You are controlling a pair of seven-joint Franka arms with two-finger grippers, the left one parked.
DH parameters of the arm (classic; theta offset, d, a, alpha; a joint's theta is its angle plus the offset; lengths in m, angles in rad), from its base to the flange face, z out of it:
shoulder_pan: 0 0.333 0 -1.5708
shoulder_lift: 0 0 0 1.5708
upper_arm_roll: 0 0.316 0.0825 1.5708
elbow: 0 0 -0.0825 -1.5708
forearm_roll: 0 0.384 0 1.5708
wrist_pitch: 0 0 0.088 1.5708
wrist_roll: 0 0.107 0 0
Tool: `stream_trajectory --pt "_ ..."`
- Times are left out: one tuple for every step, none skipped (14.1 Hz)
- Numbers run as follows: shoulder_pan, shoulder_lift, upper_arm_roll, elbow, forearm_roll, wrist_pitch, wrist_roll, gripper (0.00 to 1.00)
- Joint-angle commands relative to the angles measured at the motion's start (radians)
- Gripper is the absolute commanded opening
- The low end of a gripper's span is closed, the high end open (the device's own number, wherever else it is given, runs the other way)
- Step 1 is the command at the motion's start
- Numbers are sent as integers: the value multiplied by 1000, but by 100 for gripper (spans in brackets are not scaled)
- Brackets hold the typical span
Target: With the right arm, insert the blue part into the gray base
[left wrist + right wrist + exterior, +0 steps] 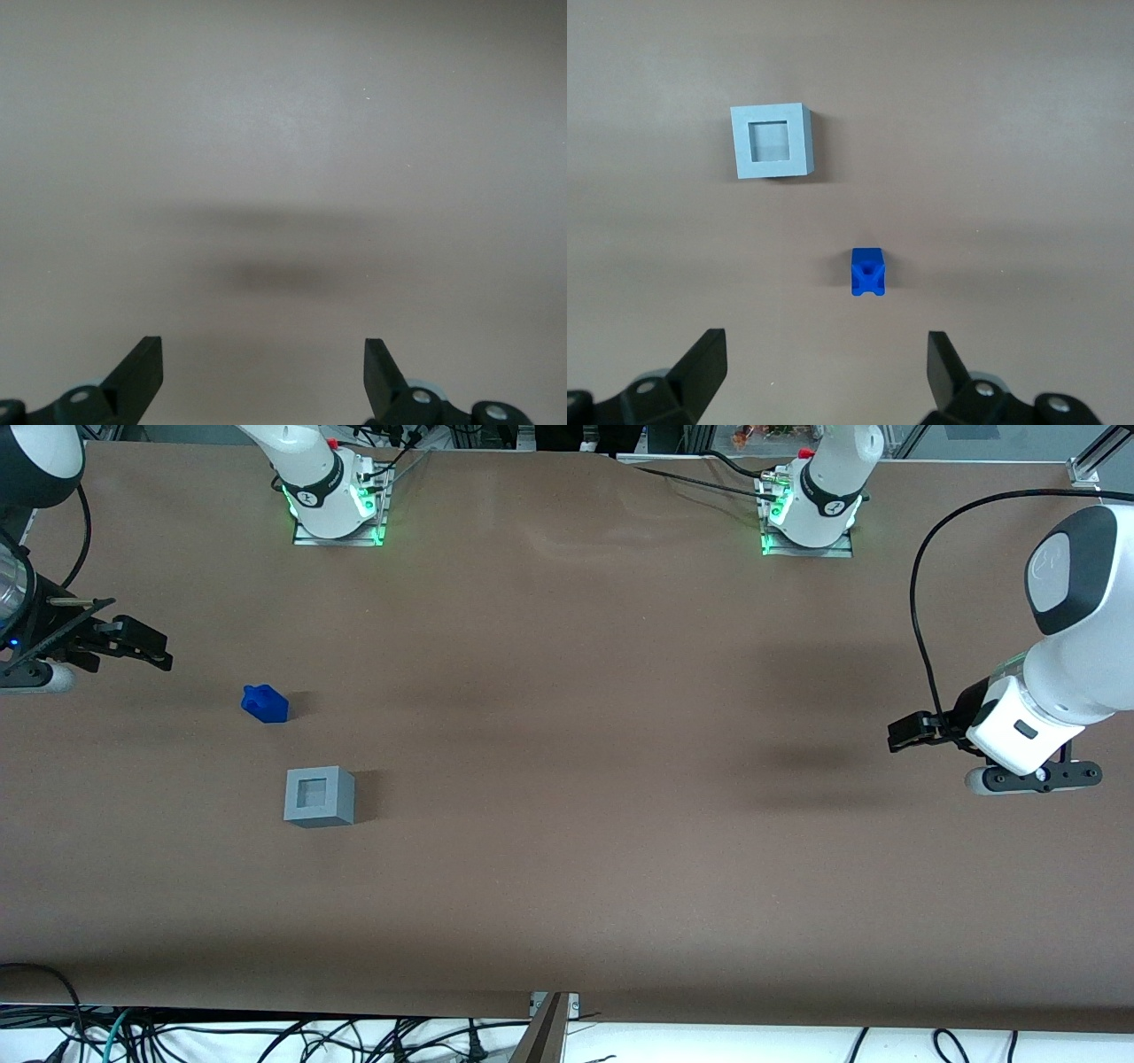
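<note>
Front view: brown table [567,779] carrying the blue part [265,703] and the gray base [319,796], both toward the working arm's end. Blue part farther from the front camera than the gray base, apart from it, knob end up-tilted. Gray base upright, square recess facing up and unfilled. Right arm [27,531] at the frame edge; gripper [146,648] raised above the table, near the blue part but clear of it.

Right wrist view: gripper [824,367] with fingers [704,363] spread wide, grasping nothing. Blue part [868,272] lying on the table between the fingers' line and the gray base [772,141], touching neither.

Left wrist view: bare table surface [283,133] only.
</note>
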State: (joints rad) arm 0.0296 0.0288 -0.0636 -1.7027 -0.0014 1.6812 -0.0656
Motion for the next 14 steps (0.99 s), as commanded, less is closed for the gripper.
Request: stream_trajectory --pt "7 -4 -5 -5 0 -23 6 100" --pt "6 -3 -7 -3 0 -23 6 100" --pt "6 -3 -7 -5 1 -23 4 100" --pt "6 -3 -7 -8 0 -26 4 100" --pt "6 -3 -9 -12 0 -29 6 100" --pt "4 -3 -12 -20 0 -34 0 100" --pt "4 -3 -13 -37 -2 -44 0 100" --pt "3 12 -13 -46 -3 -55 -6 100" --pt "1 19 -13 -64 -3 -73 -3 100" --pt "1 29 -15 -75 -5 -77 -2 100" --pt "-3 36 -16 -93 -3 -66 1 100" --pt "-4 37 -25 -119 -3 -40 4 100" --pt "-2 27 -27 -167 -5 0 3 100" --pt "-2 7 -28 -228 -6 62 1 100"
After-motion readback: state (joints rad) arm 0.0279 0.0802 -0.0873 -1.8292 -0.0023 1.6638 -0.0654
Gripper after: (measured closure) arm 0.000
